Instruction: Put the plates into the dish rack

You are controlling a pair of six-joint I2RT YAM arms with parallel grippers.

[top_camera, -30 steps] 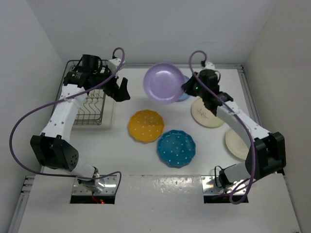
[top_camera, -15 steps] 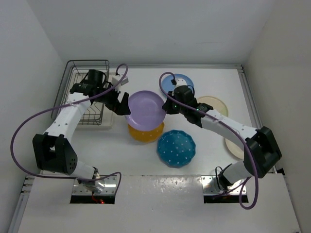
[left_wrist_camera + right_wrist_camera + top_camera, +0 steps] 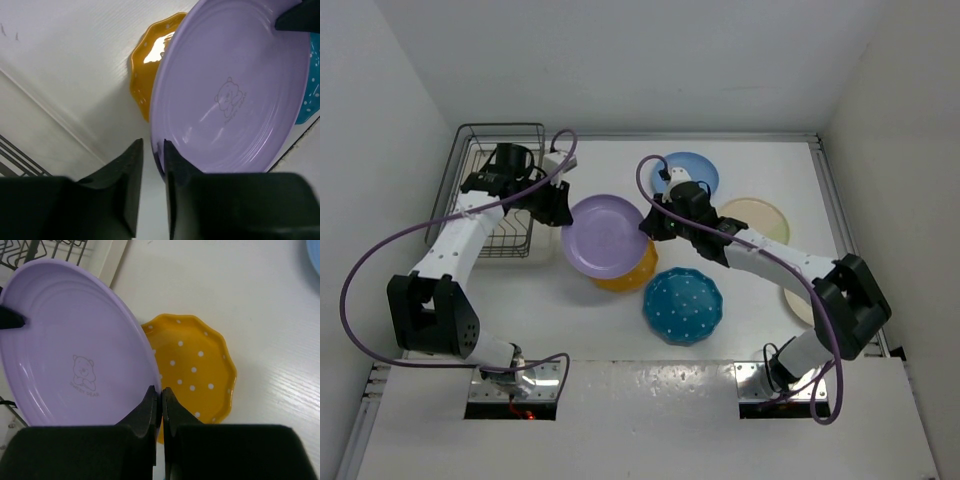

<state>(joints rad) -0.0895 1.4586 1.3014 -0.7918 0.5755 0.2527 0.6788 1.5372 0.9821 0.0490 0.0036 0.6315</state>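
The lavender plate [image 3: 605,235] hangs tilted above the table between both arms. My right gripper [image 3: 648,228] is shut on its right rim; in the right wrist view the jaws [image 3: 161,390] pinch the lavender plate [image 3: 70,350]. My left gripper [image 3: 560,212] straddles its left rim, and the left wrist view shows the jaws [image 3: 153,145] narrow, with a gap beside the lavender plate [image 3: 235,90]. Under it lies the yellow dotted plate [image 3: 635,275], with the teal plate [image 3: 683,305] nearer. The light blue plate [image 3: 695,172] and a cream plate [image 3: 755,218] lie farther back. The dish rack [image 3: 500,140] stands at the far left.
A flat cream tray [image 3: 545,245] lies under the rack's near side. Another cream plate [image 3: 798,300] sits at the right edge, partly behind the right arm. Walls close in the table on the left, back and right.
The right arm carried the lavender plate leftward and lower, over the yellow plate. The left gripper moved in to meet its left rim and narrowed its jaws around it.
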